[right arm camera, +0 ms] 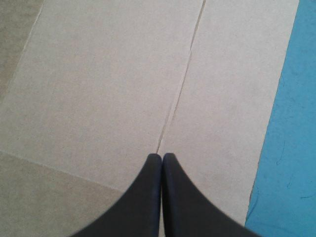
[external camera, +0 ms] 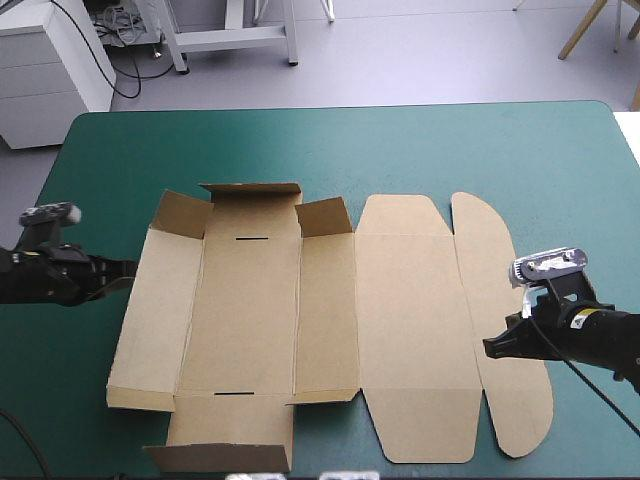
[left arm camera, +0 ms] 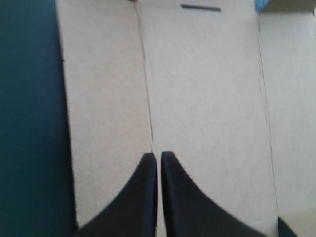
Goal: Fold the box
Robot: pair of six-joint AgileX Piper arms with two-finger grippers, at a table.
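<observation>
Nearest to each wrist camera are the black fin-shaped fingers. The left gripper [left arm camera: 158, 154] has its jaws pressed together into one point and holds nothing. The right gripper [right arm camera: 162, 155] is the same, closed and empty.

The box [external camera: 325, 310], a cut sheet of thin brown board, lies almost flat in the middle of the teal-green table cover [external camera: 420, 130]. Its far end flap [external camera: 250, 190] and corner tabs [external camera: 322, 215] are a little raised. The left gripper's tip is just beside the long left wall panel [external camera: 155, 310]. The right gripper's tip is over the crease between the broad lid panel [external camera: 415, 310] and the rounded tuck flap [external camera: 505, 330]; whether it touches the board I cannot tell.

I judge the board to be light and stiff across its panels, and weak only along the scored creases, so it should bend there. On the smooth cover it probably slides when pushed. A good place to take hold is a free outer edge, such as that of the left wall panel, while the other gripper presses the base panel [external camera: 245, 320] down.
</observation>
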